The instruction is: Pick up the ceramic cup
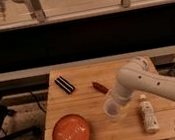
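Observation:
The ceramic cup (pixel 111 112), small, pale and round, is upright above the wooden table (pixel 86 102) a little right of its middle. My white arm reaches in from the right and bends down to it. The gripper (pixel 115 101) hangs right over the cup's rim, with the cup above the table. Whether it touches the cup I cannot tell; the arm's end hides the cup's far side.
An orange plate (pixel 71 134) lies at the front left. A black oblong object (pixel 64 84) and a small red object (pixel 100 87) lie farther back. A white bottle (pixel 148 112) lies just right of the cup. A dark wall with railings stands behind the table.

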`<act>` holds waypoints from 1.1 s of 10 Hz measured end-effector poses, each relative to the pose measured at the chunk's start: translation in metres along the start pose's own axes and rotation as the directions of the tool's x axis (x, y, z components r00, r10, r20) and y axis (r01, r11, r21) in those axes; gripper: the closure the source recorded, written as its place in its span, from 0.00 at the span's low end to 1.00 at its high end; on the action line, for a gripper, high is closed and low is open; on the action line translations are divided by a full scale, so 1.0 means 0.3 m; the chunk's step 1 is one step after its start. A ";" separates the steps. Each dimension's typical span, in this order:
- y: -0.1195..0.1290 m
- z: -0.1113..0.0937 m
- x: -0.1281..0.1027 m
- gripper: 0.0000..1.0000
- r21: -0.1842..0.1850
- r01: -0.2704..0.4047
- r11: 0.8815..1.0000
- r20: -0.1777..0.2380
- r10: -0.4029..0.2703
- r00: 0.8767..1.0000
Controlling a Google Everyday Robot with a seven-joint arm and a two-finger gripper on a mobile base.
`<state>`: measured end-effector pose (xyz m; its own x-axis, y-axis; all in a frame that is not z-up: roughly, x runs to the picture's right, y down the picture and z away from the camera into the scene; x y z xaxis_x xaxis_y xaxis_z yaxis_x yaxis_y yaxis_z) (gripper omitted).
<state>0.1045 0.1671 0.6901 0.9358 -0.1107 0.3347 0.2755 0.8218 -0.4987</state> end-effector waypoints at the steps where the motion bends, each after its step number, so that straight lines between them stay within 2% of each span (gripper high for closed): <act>1: -0.002 -0.005 -0.014 0.20 0.015 0.019 1.000 0.000 -0.019 1.000; 5: -0.041 -0.020 -0.090 0.20 0.077 0.133 0.988 -0.010 -0.133 0.991; 7: -0.064 -0.027 -0.113 0.20 0.096 0.164 0.982 -0.016 -0.163 0.986; 11: -0.152 -0.046 -0.130 0.20 0.107 0.214 0.971 -0.035 -0.211 0.977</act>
<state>0.0584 0.1262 0.6887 0.8636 -0.3010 0.4045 0.4439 0.8342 -0.3271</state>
